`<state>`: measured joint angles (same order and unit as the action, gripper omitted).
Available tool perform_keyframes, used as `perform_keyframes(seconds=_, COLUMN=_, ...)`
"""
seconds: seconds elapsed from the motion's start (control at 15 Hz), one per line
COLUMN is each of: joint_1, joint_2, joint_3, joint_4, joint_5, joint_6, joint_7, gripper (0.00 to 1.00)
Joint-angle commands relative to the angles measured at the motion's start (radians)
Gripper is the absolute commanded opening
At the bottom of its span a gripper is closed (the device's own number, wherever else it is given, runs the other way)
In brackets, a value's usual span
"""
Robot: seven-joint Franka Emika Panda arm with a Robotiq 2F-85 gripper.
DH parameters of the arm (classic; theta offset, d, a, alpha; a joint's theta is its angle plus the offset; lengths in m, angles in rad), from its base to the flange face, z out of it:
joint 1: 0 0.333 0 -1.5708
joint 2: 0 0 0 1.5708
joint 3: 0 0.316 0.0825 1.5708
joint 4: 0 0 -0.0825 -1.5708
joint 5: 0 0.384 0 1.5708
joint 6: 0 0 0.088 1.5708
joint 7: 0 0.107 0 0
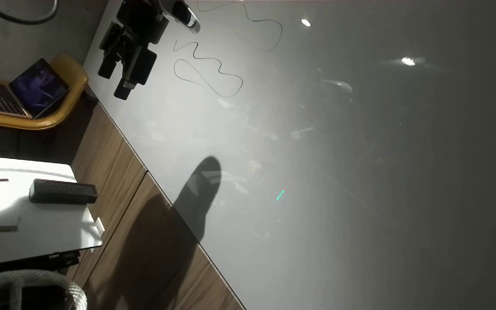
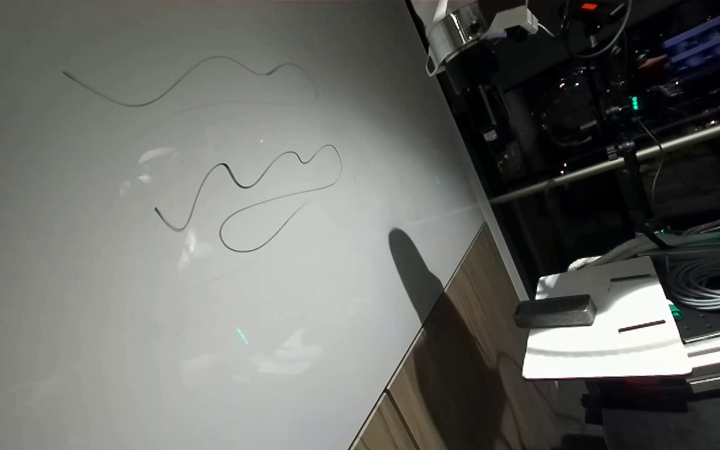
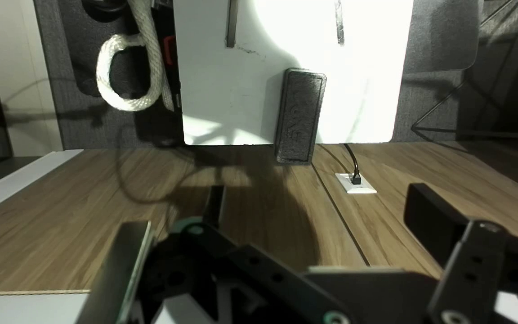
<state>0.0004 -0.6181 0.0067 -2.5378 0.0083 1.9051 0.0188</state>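
Your pincer (image 1: 115, 82): jaws apart, nothing seen between. Black block (image 3: 301, 117): on the white worktop (image 3: 369, 90), one end overhanging; well above your pincer in the wrist view, long axis crosswise to the jaw line.

Lab or office; whiteboard (image 1: 338, 163), laptop (image 1: 38, 88), coiled cables (image 2: 704, 301).
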Motion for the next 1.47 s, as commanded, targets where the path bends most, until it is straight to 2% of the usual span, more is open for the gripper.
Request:
perform_keyframes(seconds=0.0, joint_1=0.0, joint_2=0.0, joint_3=0.0, joint_4=0.002, joint_5=0.0, joint_6=-0.002, joint_7=0.0, gripper=1.0)
perform_keyframes(seconds=0.2, joint_1=0.018, joint_2=-0.013, joint_3=0.02, joint_4=-0.025, joint_5=0.004, joint_6=0.027, joint_7=0.002, gripper=1.0)
perform_keyframes(seconds=0.33, joint_1=0.035, joint_2=-0.031, joint_3=0.054, joint_4=-0.074, joint_5=0.0, joint_6=0.094, joint_7=0.025, gripper=1.0)
perform_keyframes(seconds=0.53, joint_1=0.044, joint_2=-0.043, joint_3=0.111, joint_4=-0.156, joint_5=-0.006, joint_6=0.248, joint_7=0.105, gripper=1.0)
perform_keyframes(seconds=0.8, joint_1=0.013, joint_2=-0.017, joint_3=0.182, joint_4=-0.262, joint_5=-0.026, joint_6=0.441, joint_7=0.267, gripper=1.0)
perform_keyframes(seconds=0.87, joint_1=-0.003, joint_2=0.043, joint_3=0.198, joint_4=-0.213, joint_5=-0.036, joint_6=0.45, joint_7=0.305, gripper=1.0)
perform_keyframes(seconds=1.2, joint_1=-0.043, joint_2=0.15, joint_3=0.231, joint_4=-0.244, joint_5=-0.083, joint_6=0.552, joint_7=0.422, gripper=1.0)
perform_keyframes(seconds=1.4, joint_1=-0.049, joint_2=0.234, joint_3=0.226, joint_4=-0.245, joint_5=-0.092, joint_6=0.592, joint_7=0.451, gripper=1.0)
